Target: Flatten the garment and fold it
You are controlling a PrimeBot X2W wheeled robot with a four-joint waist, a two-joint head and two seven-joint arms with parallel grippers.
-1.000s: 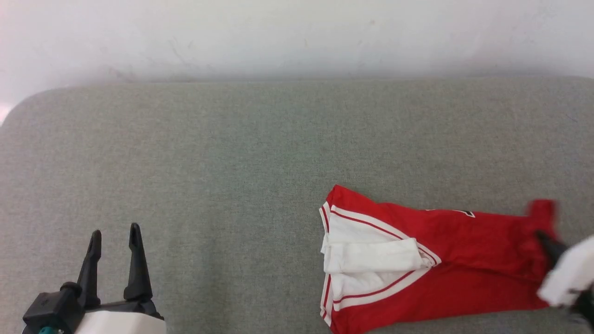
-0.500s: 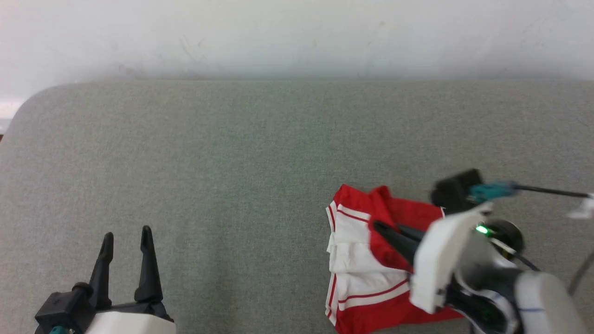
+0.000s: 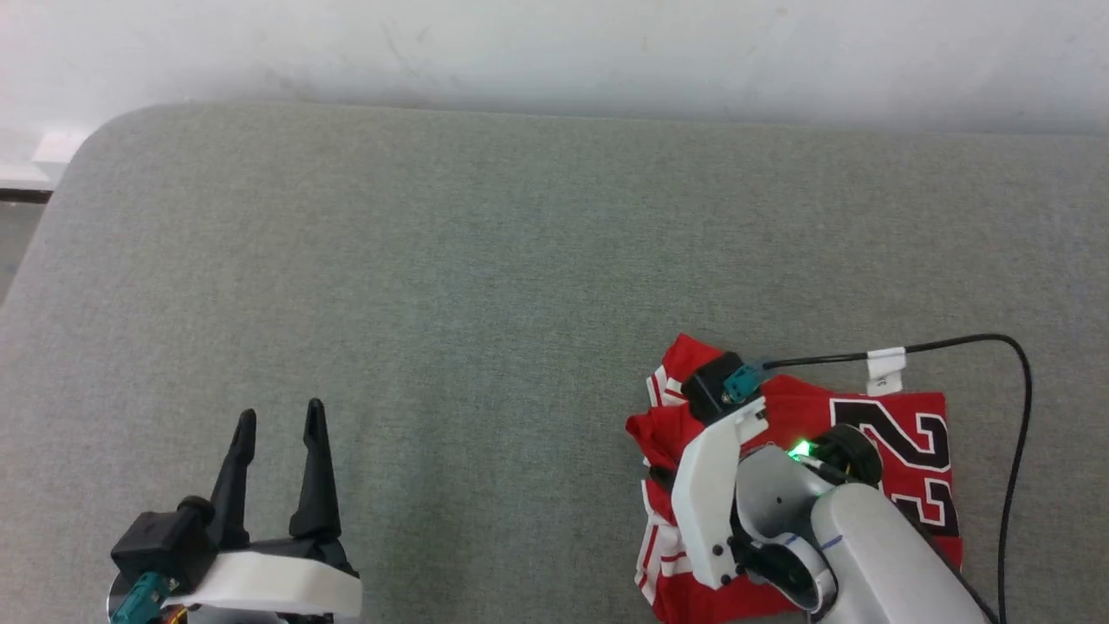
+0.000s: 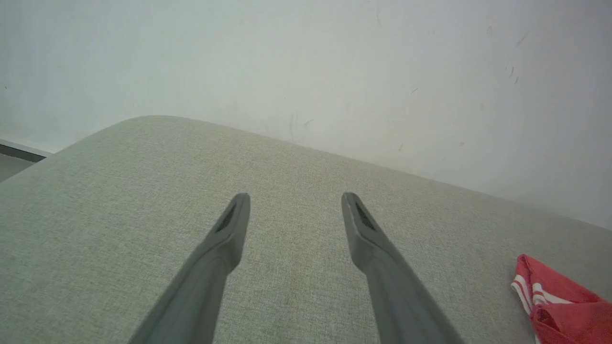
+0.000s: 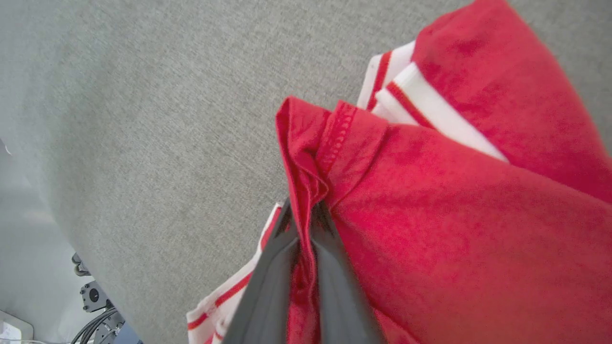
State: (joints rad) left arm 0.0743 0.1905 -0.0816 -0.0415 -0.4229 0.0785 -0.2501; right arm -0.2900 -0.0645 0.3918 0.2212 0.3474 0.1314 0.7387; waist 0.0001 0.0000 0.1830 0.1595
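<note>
garment (image 3: 801, 409) folded into compact stack, likely nearly done; right tool (image 5: 303, 210) pinching hem, release pending; left tool (image 3: 280, 412) wide, empty.

— What is carrying everything here?
— A grey-green fabric-covered pad (image 3: 433, 260) is stretching across the full width. Its weave is showing plainly, and its far left corner (image 3: 121, 139) is curving round.
— And behind it?
— A pale wall (image 3: 554, 43) is rising from the pad's far edge, and faint scuffs (image 4: 512, 74) are marking it.
— Any floor?
— Past the left edge a dark skirting strip (image 4: 19, 151) is running along the wall's foot, with grey floor (image 4: 7, 165) lying below it. Soft, even light is falling over all of it.
</note>
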